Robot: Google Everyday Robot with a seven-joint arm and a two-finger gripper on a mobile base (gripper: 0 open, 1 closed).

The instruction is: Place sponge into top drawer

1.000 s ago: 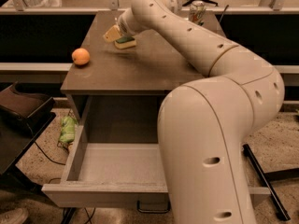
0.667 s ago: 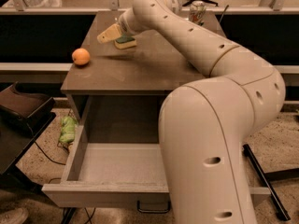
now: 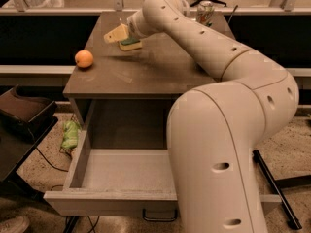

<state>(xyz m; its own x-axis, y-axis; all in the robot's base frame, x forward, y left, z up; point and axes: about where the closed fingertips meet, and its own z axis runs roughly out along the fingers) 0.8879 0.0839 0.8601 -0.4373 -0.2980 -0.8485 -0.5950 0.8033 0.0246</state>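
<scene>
The sponge (image 3: 130, 43), yellow with a dark green layer, is at the back left of the cabinet top (image 3: 146, 74), resting on the surface. My gripper (image 3: 119, 36) is open over the sponge, its beige fingers (image 3: 114, 34) pointing left past it. The top drawer (image 3: 112, 196) is pulled wide open below the cabinet top, its grey inside bare, its dark pull handle (image 3: 159, 216) at the front. My arm's large body covers the drawer's right part.
A round orange fruit (image 3: 84, 58) lies at the left edge of the cabinet top. A drink can (image 3: 206, 12) stands at the back right. A green object (image 3: 70, 135) lies on the floor left of the drawer, beside a dark low stand (image 3: 24, 113).
The gripper has shifted a little left. The orange and drawer have not moved.
</scene>
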